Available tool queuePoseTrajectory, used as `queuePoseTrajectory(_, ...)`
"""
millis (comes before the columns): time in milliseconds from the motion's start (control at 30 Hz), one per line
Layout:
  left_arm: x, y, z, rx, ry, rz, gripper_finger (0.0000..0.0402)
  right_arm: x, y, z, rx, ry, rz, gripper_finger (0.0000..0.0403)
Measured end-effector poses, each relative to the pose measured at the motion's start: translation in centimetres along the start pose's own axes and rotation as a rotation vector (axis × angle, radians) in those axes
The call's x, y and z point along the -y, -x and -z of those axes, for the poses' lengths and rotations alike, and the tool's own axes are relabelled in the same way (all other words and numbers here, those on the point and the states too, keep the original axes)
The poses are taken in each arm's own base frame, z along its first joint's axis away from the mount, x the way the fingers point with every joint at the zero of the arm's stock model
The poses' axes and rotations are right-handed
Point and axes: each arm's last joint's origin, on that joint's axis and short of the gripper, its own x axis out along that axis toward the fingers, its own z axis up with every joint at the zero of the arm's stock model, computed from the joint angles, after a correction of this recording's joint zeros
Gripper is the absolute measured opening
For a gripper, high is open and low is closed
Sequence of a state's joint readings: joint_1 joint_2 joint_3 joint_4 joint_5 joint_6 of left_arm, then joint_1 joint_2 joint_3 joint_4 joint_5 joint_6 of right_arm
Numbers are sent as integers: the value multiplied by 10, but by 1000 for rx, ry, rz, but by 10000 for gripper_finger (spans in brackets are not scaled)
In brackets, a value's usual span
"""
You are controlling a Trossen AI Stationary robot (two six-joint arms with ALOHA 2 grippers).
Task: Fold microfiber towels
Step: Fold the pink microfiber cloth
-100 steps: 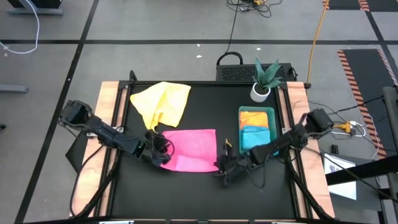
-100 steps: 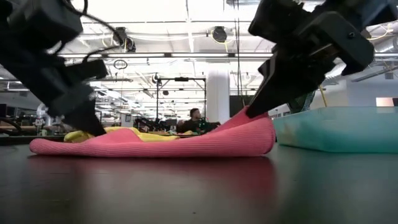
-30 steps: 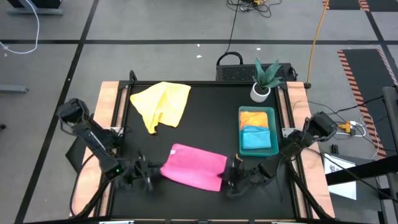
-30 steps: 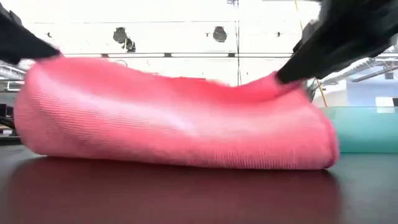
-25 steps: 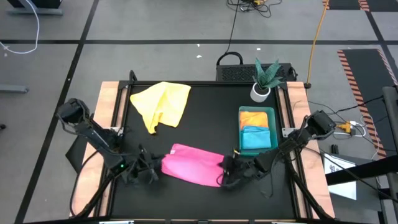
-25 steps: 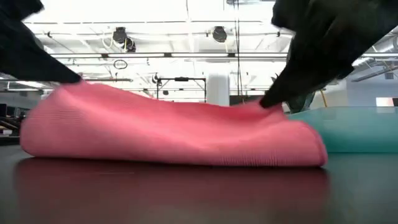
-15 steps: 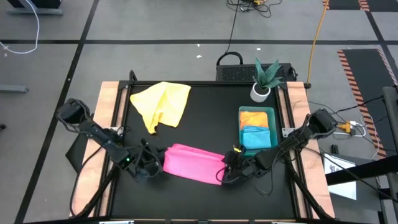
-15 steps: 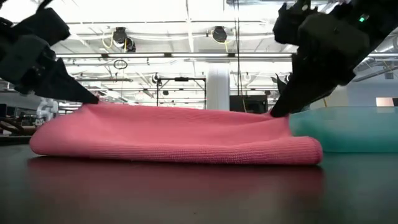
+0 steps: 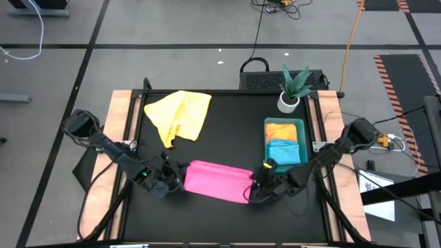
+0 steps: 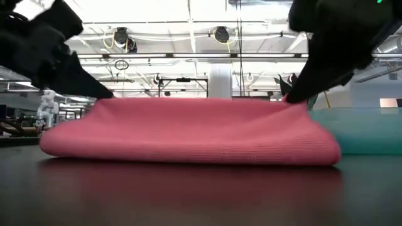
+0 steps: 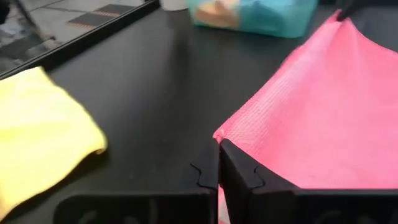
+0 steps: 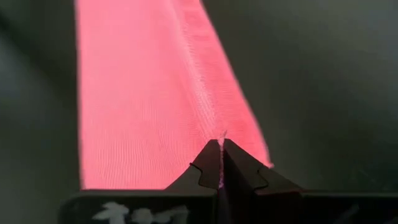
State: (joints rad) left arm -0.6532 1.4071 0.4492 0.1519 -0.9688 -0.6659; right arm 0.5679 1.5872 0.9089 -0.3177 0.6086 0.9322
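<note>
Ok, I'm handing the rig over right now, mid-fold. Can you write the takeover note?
Left gripper: shut on the pink towel, at its left end.
Right gripper: shut on the same towel's right end.
Pink towel: folded over on itself at the table's front centre, its pinched edge held slightly up.
Done: an orange-yellow towel and a light blue towel lie in the green tray.
Left: finish and stow the pink one, then fold the crumpled yellow towel at the back left.
</note>
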Motion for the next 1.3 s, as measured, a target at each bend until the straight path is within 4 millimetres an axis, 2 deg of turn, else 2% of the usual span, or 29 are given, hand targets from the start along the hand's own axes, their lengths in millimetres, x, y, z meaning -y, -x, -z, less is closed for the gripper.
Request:
queuePoseTrajectory(267,-6,-18,13,-47,3,-86,9,19,-26,2,-41,-18,105,0)
queuePoseTrajectory(600,0,-33,31,-70,13,-97,5,34,-36,5,-89,-14,140,0)
queuePoseTrajectory(733,0,-33,32,-77,11,-92,31,39,-38,11,-102,-7,143,11)
queuePoseTrajectory(933,1,-32,27,-85,5,-55,87,43,-39,9,-54,17,184,61)
queuePoseTrajectory(1067,3,-25,14,-85,54,21,110,45,-32,0,-7,19,181,92)
queuePoseTrajectory(1200,9,-23,0,-48,91,109,114,46,-18,-11,35,-19,139,100)
queuePoseTrajectory(1300,10,-29,-4,-32,85,150,115,40,-11,-17,73,-29,62,96)
